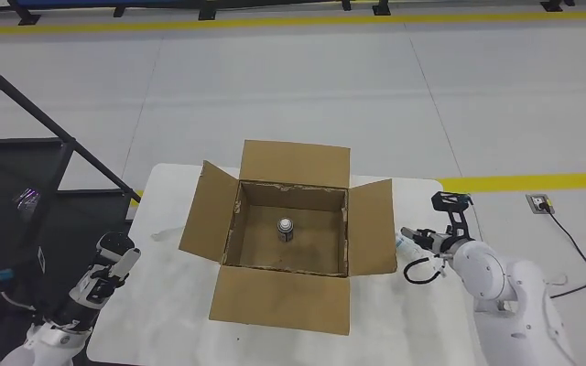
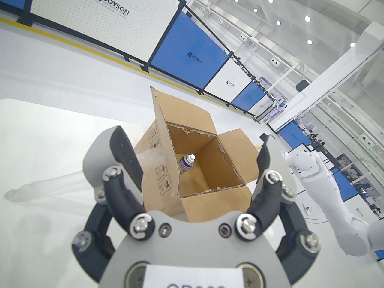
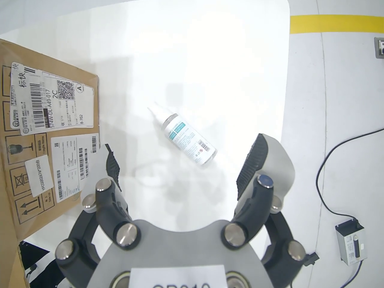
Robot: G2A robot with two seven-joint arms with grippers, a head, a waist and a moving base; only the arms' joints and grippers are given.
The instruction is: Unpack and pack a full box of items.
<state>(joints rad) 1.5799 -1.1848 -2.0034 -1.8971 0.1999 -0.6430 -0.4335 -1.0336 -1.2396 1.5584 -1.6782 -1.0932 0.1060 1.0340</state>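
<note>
An open cardboard box [image 1: 286,274] stands mid-table with its flaps spread. A small spray bottle [image 1: 286,229] stands upright on the box floor and also shows in the left wrist view [image 2: 186,162]. On the table to the right of the box lies a white bottle [image 3: 188,137] with a teal label, on its side [image 1: 404,243]. My right gripper [image 3: 184,146] hangs open just above this bottle, its fingers on either side and apart from it. My left gripper [image 2: 192,139] is open with nothing in it, high at the table's left edge [image 1: 124,261], facing the box [image 2: 207,163].
The right box wall [image 3: 51,133], covered in shipping labels, lies close beside my right gripper. White table [image 1: 165,302] surface is bare to the left and in front of the box. A cable and a small grey unit [image 3: 351,242] lie on the floor beyond the table's right edge.
</note>
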